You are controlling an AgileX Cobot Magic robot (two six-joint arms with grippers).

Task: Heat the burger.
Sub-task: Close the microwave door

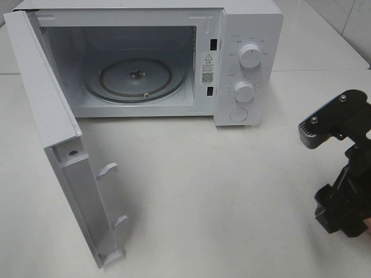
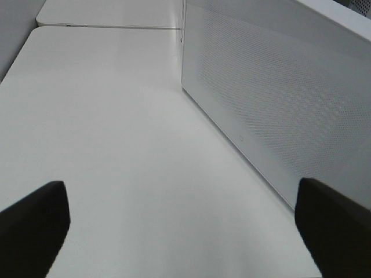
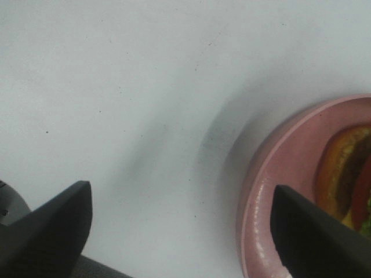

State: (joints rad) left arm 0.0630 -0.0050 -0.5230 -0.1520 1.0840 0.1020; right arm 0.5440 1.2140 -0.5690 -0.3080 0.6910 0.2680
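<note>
Straddling the pink plate (image 3: pixel 272 191) rim at 3 o'clock of right gripper (image 3: pixel 179 231), fingers (image 3: pixel 52 231) spread wide and empty, before lifting burger (image 3: pixel 348 179) toward microwave (image 1: pixel 174 58).

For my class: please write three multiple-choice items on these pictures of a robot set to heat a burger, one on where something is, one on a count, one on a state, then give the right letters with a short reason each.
1. Where does the burger lie?
A. On the glass turntable
B. On a pink plate on the table
C. Between the left gripper's fingers

2. How many round knobs does the microwave's control panel carry?
A. One
B. Two
C. Four

3. How is the microwave door?
A. Swung open
B. Shut
C. Taken off and laid flat

Answers:
1 B: the right wrist view shows the burger on the pink plate, beside the open right gripper.
2 B: the exterior view shows an upper knob and a lower knob, over a flat round button.
3 A: the door stands out to the left and the bare turntable shows inside.
</note>
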